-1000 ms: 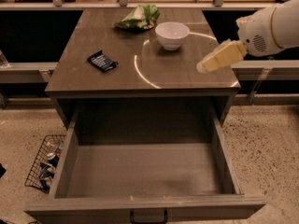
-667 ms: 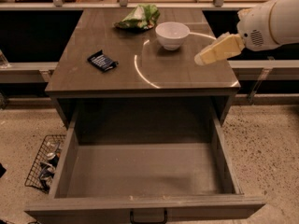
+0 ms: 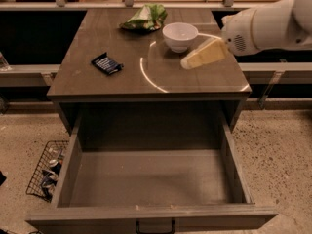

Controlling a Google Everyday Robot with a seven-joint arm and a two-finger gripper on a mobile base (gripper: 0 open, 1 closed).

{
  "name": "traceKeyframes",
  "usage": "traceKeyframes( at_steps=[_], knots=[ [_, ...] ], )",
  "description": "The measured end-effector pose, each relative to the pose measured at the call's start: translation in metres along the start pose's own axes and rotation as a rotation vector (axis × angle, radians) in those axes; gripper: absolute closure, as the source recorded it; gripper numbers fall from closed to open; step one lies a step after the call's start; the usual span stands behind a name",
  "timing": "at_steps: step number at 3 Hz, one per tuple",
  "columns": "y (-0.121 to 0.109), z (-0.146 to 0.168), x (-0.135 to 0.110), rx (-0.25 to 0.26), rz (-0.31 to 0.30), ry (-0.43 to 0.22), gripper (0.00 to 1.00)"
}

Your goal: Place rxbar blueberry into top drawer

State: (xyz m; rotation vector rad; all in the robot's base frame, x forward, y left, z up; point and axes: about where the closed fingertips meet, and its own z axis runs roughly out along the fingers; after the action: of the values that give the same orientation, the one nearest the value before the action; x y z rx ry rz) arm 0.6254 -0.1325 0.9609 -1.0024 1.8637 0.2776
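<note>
Rxbar blueberry [image 3: 107,64] lying flat on the left part of the brown surface [image 3: 122,84], with the top drawer [image 3: 146,212] pulled open below it.

White lettering is seen on the dark wrapper but cannot be read. The drawer's grey-brown box is fronted by a small black handle [image 3: 154,226]. A white bowl [image 3: 180,35] and a green-and-white chip bag [image 3: 145,18] are set toward the surface's far edge. The cream tool [image 3: 187,62] is held above the right part, just beside the bowl; whether it is open or closed cannot be told. A black wire basket [image 3: 46,169] is seen on the speckled floor [image 3: 278,155], left of the drawer.
</note>
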Motion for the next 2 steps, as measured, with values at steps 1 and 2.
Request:
traceKeyframes(
  at_steps=[1,2],
  knots=[
    [0.022,0.075,-0.022,-0.098,0.015,-0.099,0.0],
    [0.038,0.141,-0.046,-0.153,0.019,-0.176,0.0]
  ],
)
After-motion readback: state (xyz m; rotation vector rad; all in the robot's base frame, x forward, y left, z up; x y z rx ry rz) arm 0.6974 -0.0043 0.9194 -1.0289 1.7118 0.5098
